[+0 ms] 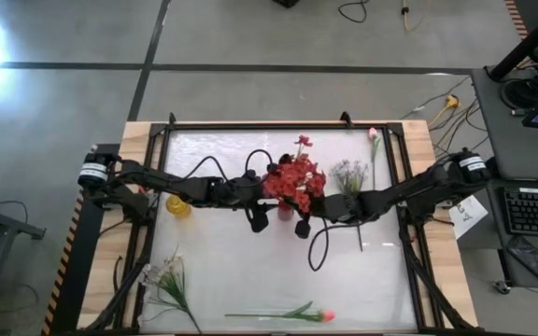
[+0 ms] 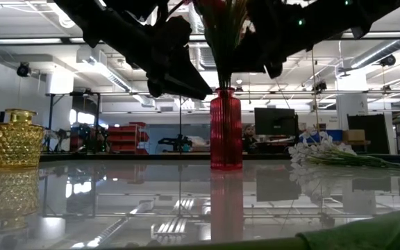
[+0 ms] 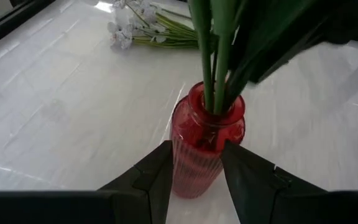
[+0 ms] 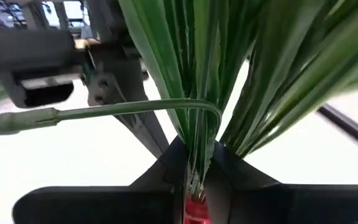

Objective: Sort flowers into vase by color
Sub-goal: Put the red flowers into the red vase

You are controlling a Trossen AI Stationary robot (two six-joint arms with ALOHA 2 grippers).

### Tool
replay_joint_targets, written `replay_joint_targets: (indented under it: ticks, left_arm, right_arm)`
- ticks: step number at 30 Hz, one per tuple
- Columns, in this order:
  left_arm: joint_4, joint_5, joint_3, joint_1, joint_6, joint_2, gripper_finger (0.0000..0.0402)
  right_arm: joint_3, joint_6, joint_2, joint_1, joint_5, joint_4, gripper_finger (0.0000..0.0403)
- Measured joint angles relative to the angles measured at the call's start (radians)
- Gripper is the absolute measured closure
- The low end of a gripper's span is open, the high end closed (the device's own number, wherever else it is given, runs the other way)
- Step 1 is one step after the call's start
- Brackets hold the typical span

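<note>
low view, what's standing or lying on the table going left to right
yellow glass vase → red vase holding green stems → white flower spray lying flat on the table

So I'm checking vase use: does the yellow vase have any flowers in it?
No, the low view shows the yellow vase standing empty at the side, while the stems stand in the red vase.

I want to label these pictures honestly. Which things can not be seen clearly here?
- Red vase, high view: mostly hidden under the red flowers.
- Flower heads, low view: cut off by the top edge.
- Yellow vase, high view: partly under the left arm.
- Right gripper, right wrist view: stems crowd it; blooms not visible.
</note>
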Motion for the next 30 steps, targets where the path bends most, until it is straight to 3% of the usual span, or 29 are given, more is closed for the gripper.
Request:
replay_joint_targets:
  ticks: [4,9,18,23,30]
  left_arm:
    - [-0.001,0.0,0.0,0.0,0.02,-0.002,0.0274]
    - [-0.019,0.0,0.0,0.0,0.027,-0.011,0.0274]
    - [-0.25,0.042,0.0,0.001,0.053,-0.104,0.0274]
    - [-0.371,0.07,-0.001,-0.015,0.059,-0.174,0.0274]
    - [-0.4,0.07,-0.003,-0.033,0.04,-0.212,0.0274]
  right_arm:
    - [0.0,0.04,0.027,-0.002,0.003,0.008,0.0366]
    - [0.0,0.035,0.019,-0.002,-0.001,-0.005,0.032]
    - [-0.001,0.034,-0.088,0.001,-0.012,-0.083,0.0234]
    - [-0.001,0.033,-0.175,0.001,-0.058,-0.183,0.0207]
    - [-0.001,0.112,-0.302,0.016,-0.162,-0.417,0.0191]
